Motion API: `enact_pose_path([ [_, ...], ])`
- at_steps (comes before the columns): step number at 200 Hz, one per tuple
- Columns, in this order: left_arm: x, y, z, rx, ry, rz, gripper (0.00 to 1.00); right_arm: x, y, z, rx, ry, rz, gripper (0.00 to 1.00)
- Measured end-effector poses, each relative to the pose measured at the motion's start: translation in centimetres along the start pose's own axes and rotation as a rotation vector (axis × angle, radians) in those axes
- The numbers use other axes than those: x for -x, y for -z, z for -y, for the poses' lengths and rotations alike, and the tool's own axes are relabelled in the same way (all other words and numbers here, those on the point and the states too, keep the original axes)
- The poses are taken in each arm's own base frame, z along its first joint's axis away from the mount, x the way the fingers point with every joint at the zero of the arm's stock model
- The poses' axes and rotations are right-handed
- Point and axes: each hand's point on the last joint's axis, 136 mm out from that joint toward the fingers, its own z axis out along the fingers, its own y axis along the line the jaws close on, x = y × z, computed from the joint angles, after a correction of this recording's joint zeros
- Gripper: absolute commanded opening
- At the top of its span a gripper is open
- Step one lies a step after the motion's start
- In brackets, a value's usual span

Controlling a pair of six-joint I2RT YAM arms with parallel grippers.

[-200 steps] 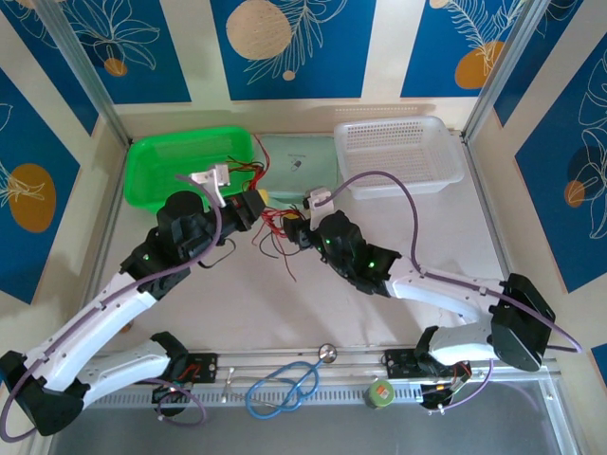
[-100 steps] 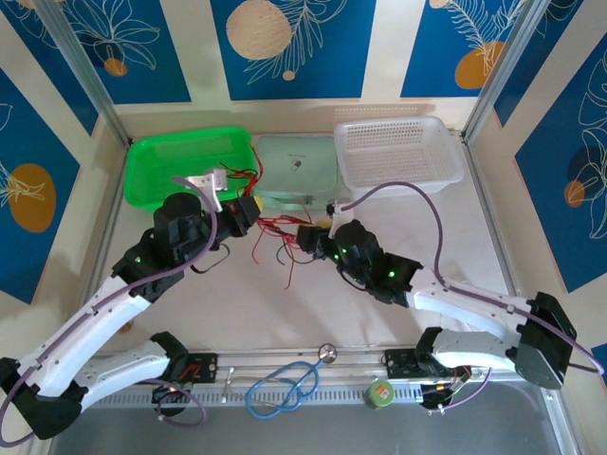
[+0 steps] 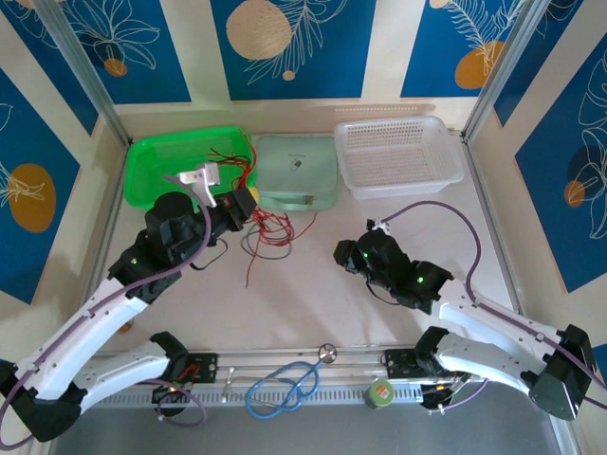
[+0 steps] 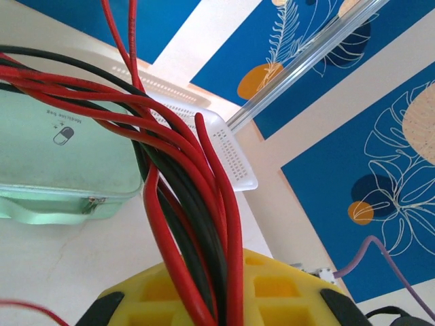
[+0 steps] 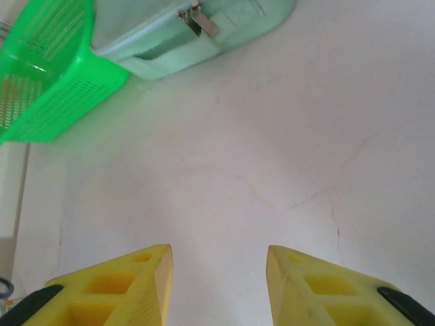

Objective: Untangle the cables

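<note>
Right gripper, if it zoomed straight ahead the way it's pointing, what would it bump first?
Probably the bare table: the right gripper seems tilted down toward it. Skimming level, it would reach the mint case.

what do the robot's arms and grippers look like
The left arm and right arm have white shells, black joint housings with small green lights, and a thin lilac cable looping along each. The right gripper has blocky yellow fingers with recessed pockets and black bases; the left gripper matches.

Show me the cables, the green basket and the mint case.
cables [image 3: 272, 226], top external view, middle of the red tangle.
green basket [image 3: 175, 163], top external view, bare mesh floor.
mint case [image 3: 296, 171], top external view, centre of lid.
</note>
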Motion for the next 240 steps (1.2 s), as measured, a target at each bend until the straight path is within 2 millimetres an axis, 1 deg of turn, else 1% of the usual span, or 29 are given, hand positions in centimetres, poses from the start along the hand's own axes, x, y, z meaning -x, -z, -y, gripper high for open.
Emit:
enact_pose_path([
  [20,0.2,-0.1,0.2,-0.007,0.001,0.008,0.0,-0.6,0.0,-0.3,0.001,0.028,-0.029,0.56],
  [33,0.2,-0.2,0.2,-0.01,0.004,0.01,0.0,-0.7,0.2,-1.2,0.016,0.09,-0.042,0.62],
  [58,-0.1,-0.8,-0.1,0.001,0.004,-0.004,0.0,0.0,1.7,-4.4,0.111,0.302,-0.021,0.69],
  [80,-0.8,-1.5,-0.4,0.009,0.004,-0.034,0.0,0.5,3.2,-7.0,0.201,0.519,0.015,0.71],
  [100,-1.5,-2.1,-0.5,0.013,0.001,-0.07,0.0,0.8,4.0,-8.8,0.261,0.691,0.039,0.72],
  [121,-1.9,-2.5,-0.3,0.012,-0.004,-0.107,0.0,1.1,3.9,-10.8,0.305,0.846,0.07,0.72],
  [150,-2.2,-3.1,0.3,-0.002,-0.005,-0.147,0.0,0.8,2.2,-13.3,0.345,1.025,0.084,0.71],
  [169,-2.4,-3.3,0.7,-0.016,-0.004,-0.168,0.0,0.6,1.2,-14.5,0.361,1.099,0.088,0.69],
  [182,-2.6,-3.3,0.8,-0.023,-0.006,-0.183,0.0,0.6,0.8,-15.1,0.367,1.132,0.101,0.67],
  [194,-2.9,-3.3,0.8,-0.023,-0.009,-0.198,0.0,0.8,0.6,-15.4,0.367,1.149,0.115,0.61],
  [203,-3.0,-3.3,0.8,-0.025,-0.013,-0.204,0.0,1.1,0.6,-15.6,0.366,1.165,0.131,0.57],
  [218,-3.2,-3.3,0.7,-0.022,-0.023,-0.215,0.0,1.4,0.7,-15.9,0.364,1.177,0.151,0.55],
  [240,-3.3,-3.2,0.6,-0.014,-0.032,-0.225,0.0,1.5,0.8,-16.0,0.367,1.186,0.162,0.48],
])
